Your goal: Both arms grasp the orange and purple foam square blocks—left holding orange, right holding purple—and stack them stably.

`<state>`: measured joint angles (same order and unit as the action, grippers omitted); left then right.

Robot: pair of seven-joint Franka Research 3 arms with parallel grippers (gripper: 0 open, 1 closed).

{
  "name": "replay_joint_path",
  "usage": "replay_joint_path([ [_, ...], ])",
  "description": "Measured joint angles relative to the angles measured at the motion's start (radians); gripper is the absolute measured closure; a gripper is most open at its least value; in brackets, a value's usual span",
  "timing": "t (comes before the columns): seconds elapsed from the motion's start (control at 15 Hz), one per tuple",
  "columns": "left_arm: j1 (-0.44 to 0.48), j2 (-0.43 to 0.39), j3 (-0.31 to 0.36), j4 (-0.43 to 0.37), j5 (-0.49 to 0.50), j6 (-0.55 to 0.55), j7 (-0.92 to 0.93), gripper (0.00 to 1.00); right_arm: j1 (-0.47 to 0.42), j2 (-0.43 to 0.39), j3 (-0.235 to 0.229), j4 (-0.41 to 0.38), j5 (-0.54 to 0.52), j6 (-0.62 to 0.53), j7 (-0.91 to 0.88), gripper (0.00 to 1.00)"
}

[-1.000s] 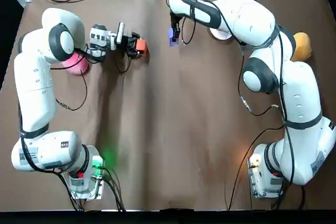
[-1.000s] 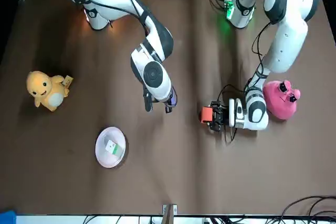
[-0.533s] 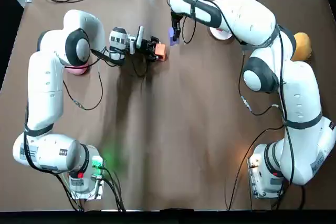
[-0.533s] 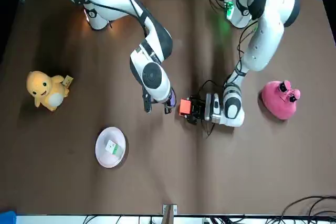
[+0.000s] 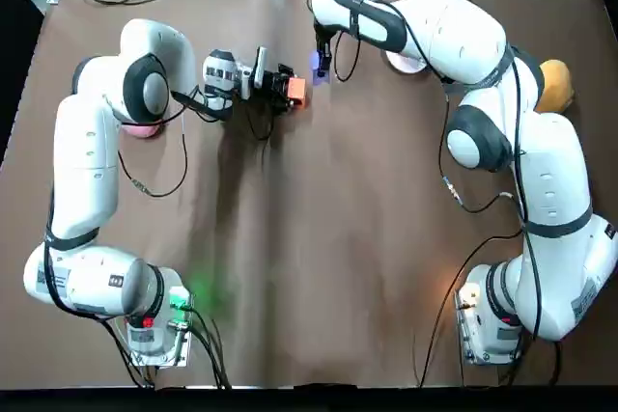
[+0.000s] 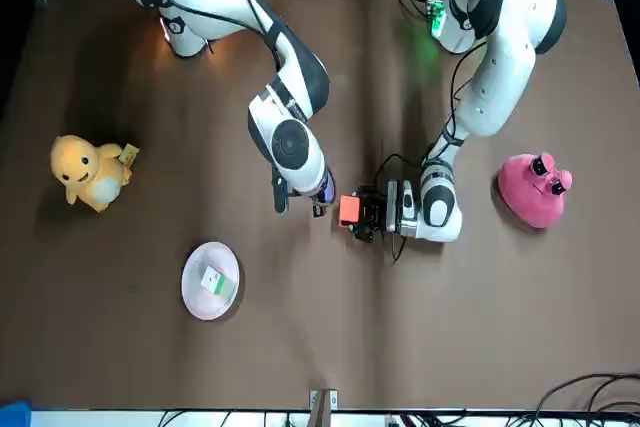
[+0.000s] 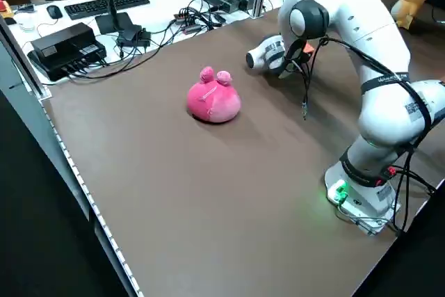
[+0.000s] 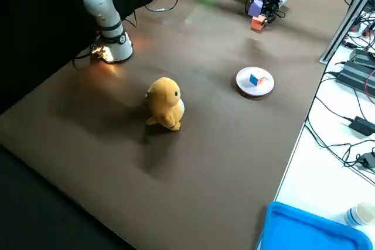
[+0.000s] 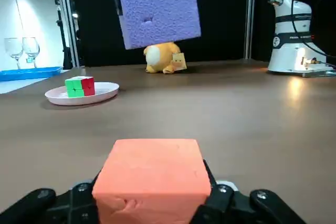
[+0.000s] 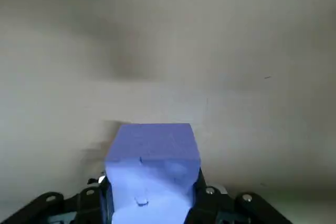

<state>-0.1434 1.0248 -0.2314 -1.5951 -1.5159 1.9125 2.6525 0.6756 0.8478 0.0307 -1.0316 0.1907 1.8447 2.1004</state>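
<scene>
Both blocks are gripped near the middle of the counter: the left gripper (image 5: 289,91) clamps the orange block (image 5: 296,92) low, near the purple block (image 5: 315,65) held higher by the right gripper (image 5: 323,64), so next comes squaring one over the other.

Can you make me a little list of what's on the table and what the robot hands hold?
left gripper: shut on orange block
right gripper: shut on purple block, held above the table
stack: not made yet, blocks close together
toys: pink plush, yellow plush
dish: white plate with a small cube on it
</scene>
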Motion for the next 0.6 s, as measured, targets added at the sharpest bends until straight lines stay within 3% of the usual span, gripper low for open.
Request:
replay_joint_path([
  [0.2,-0.025,0.0,0.0,0.001,-0.038,0.023,0.001,0.35,0.003,0.003,0.0,-0.001,0.0,0.021,0.036,0.44],
  [0.4,-0.06,0.0,-0.001,0.005,-0.076,0.051,0.001,0.35,0.039,0.015,0.002,-0.002,0.001,0.135,0.116,0.44],
  [0.6,-0.074,0.0,-0.001,0.006,-0.099,0.065,0.001,0.35,0.05,0.023,0.0,-0.002,0.0,0.15,0.126,0.44],
])
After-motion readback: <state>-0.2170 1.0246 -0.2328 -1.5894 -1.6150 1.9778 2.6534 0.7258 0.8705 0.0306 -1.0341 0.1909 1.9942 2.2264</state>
